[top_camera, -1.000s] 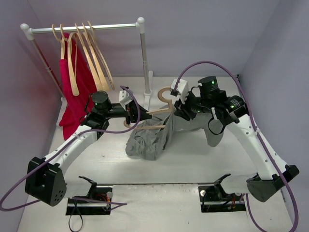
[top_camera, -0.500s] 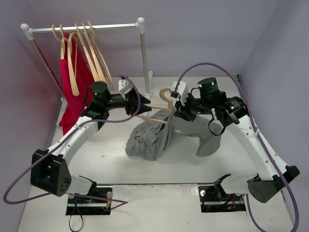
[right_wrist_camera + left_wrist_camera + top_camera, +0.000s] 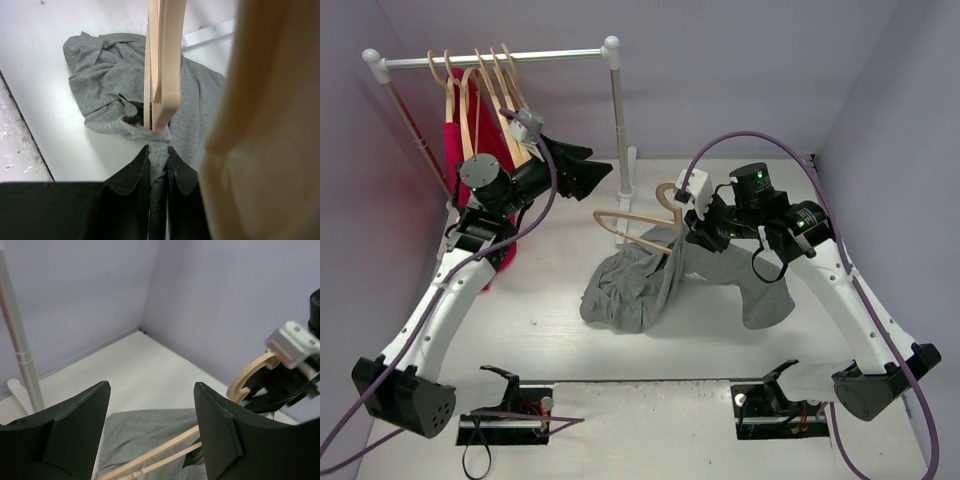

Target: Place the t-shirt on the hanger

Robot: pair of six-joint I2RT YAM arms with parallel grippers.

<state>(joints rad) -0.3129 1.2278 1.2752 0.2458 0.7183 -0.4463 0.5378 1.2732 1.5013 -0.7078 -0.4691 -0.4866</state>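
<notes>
The grey t-shirt lies bunched on the table, one part lifted towards the pale wooden hanger. My right gripper is shut on a twisted fold of the t-shirt. In the right wrist view the hanger's arms rise straight out of that pinched fold at the gripper. My left gripper is open and raised to the left of the hanger, touching nothing. Between its fingers, the left wrist view shows the t-shirt and the hanger's arms below and beyond them.
A white clothes rack stands at the back left with several spare wooden hangers and a red garment. Its right post stands close behind my left gripper. Purple walls close in the back and both sides.
</notes>
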